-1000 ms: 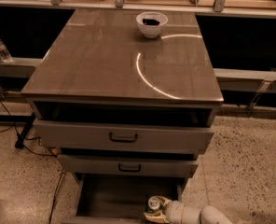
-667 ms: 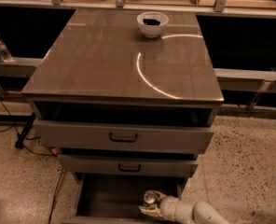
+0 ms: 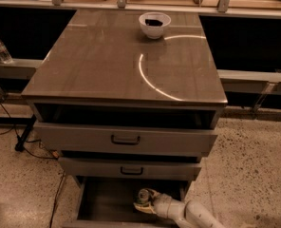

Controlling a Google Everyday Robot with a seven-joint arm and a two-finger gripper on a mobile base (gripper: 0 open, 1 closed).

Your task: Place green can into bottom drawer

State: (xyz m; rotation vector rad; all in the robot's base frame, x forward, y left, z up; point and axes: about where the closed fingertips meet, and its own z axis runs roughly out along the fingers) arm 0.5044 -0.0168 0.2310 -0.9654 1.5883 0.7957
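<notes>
In bottom drawer (image 3: 101,201), pincer (image 3: 151,203) holds tilted green can (image 3: 142,196).

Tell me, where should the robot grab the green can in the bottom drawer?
Probably around its round side, about mid-height, coming from the front right, where the gripper sits at the green can. The bottom drawer is open at its front, while the upper drawers overhang its back.

Grey cabinet (image 3: 126,140) centre. Its glossy brown tabletop (image 3: 102,65) shows a curved light reflection (image 3: 147,82). Speckled floor (image 3: 254,165) lies around the cabinet. A black cable (image 3: 55,199) and a ledge (image 3: 17,68) with a bottle (image 3: 0,49) sit left of it. Pincer (image 3: 147,202) low at the cabinet's front base.
</notes>
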